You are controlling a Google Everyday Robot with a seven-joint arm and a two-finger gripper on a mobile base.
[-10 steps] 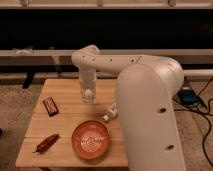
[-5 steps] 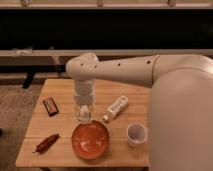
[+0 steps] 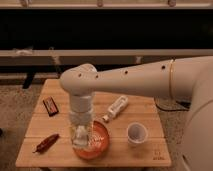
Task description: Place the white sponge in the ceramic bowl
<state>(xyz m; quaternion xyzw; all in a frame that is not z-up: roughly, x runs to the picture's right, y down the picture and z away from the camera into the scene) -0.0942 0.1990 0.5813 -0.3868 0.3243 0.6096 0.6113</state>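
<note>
Worktop (image 3: 60, 152): pale wooden slatted surface, rectangular, carrying all items below.

Ceramic bowl (image 3: 101, 145): round, glossy orange-brown, at the front edge of the worktop, left of centre.

End effector (image 3: 81, 136): pointing straight down from a large white arm, positioned directly over the left half of the ceramic bowl, well above its rim.

White sponge (image 3: 81, 133): a pale block appears at the end effector's tip, over the bowl; whether it is gripped or already released cannot be told.

White bottle-like object (image 3: 116, 108): long, dark tip, lying diagonally behind the bowl.

White cup (image 3: 137, 133): small, upright, right of the bowl.

Dark rectangular packet (image 3: 50, 106): back left.

Reddish-brown elongated item (image 3: 46, 143): front left, near the edge.
</note>
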